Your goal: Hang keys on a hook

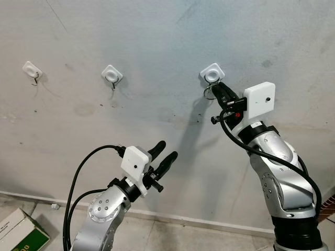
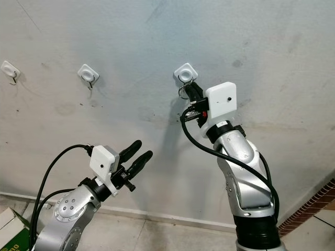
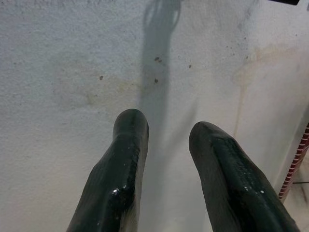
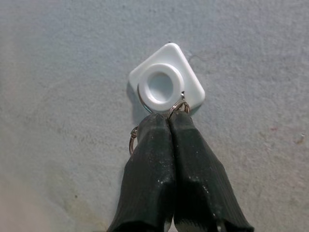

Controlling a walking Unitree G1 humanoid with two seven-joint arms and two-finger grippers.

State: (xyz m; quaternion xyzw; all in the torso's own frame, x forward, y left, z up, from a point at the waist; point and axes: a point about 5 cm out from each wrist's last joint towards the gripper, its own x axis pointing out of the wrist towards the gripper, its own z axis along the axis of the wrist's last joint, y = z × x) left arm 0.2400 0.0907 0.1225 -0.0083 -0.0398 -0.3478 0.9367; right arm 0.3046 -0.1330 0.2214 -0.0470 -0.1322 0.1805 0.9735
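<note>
We are clenching the right tool point(image 4: 169, 121) on the thin, light, slippery key ring point(image 4: 145, 104) just below the hook point(image 4: 165, 79) (left tool point(image 1: 166, 150) released, idle).

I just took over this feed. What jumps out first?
The right gripper is raised to the rightmost white hook on the grey wall, fingers pinched shut on a metal key ring at the hook's base. The left gripper hangs lower, open, holding nothing.

Three white wall hooks point(image 1: 212, 72), one key ring point(image 4: 133, 140), one cardboard box point(image 1: 21, 232)
</note>
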